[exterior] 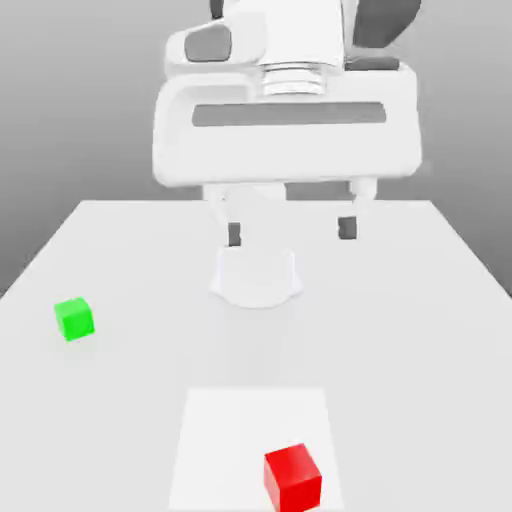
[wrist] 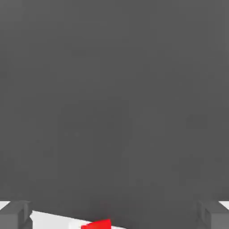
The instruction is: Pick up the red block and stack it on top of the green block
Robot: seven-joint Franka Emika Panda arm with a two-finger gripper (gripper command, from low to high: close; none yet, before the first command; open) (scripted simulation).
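White table – plain grey backdrop

A pale bench under a grey backdrop.

My bench is a flat, matte, light grey-white surface that runs wide across the exterior view and narrows toward the far edge. Near its front edge lies a brighter white square patch, flush with the top. Behind the bench stands a plain grey wall, lighter toward the top.
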